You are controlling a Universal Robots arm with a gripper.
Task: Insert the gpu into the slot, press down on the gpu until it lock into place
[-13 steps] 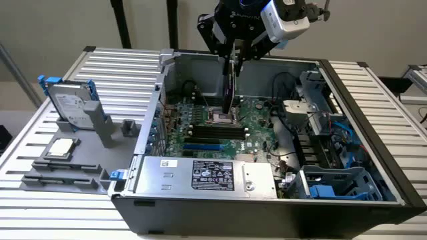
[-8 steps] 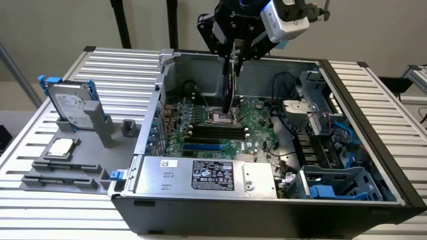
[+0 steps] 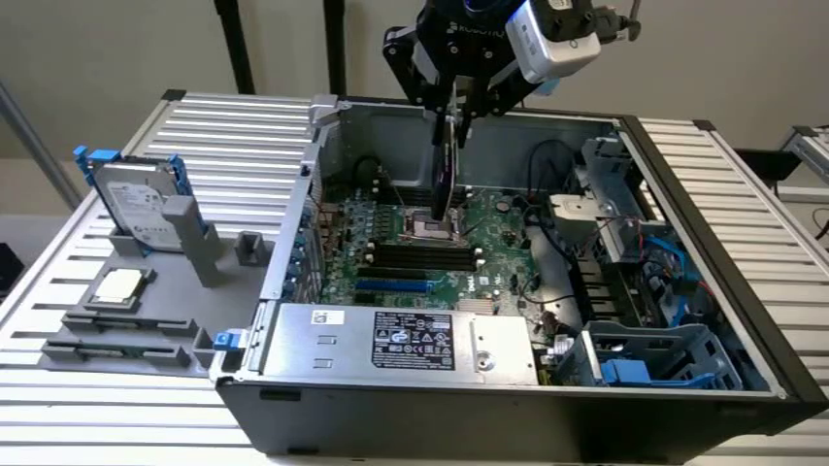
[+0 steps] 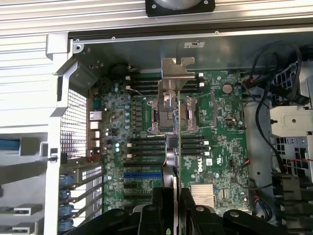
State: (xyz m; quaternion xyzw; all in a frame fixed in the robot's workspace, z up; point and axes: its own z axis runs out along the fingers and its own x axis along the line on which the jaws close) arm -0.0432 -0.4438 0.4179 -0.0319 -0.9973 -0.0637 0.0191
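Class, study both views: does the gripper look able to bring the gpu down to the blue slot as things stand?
Probably yes: the case lies open and nothing covers the slot. The gripper holds the gpu upright over the processor socket, not over the slot.

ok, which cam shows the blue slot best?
Wrist view: the slot is seen from above, its blue length plain. Exterior view shows it obliquely, a thin blue line beside the memory slots.

In my gripper (image 3: 451, 105), the flat black gpu card (image 3: 449, 165) hangs over the green motherboard (image 3: 499, 243), with the bright-blue plastic slot (image 3: 392, 286) at its seven o'clock.
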